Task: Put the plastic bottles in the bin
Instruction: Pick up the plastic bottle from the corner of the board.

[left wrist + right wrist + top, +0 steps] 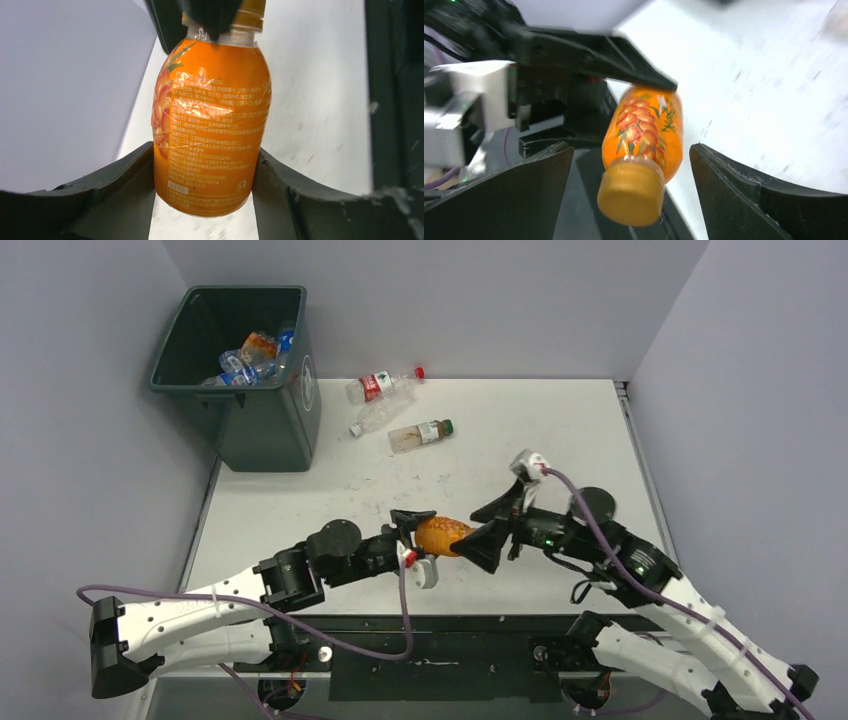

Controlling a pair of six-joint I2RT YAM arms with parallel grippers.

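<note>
Left wrist view shows me the orange bottle (212,130) pinched at its base between my left pincer's (420,540) fingers, both pressed against its sides. From above, it hangs sideways over the worktop (560,440) near the front edge, between the two arms. My right pincer (488,532) stands spread wide around the cap end, clear of the bottle. Three clear bottles (383,386) lie beside the bin (262,430), which holds several others.

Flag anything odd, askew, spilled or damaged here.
No spill. Oddest: the orange bottle held sideways at the table's near edge, pinched by the left claw, the right claw open around its cap.
</note>
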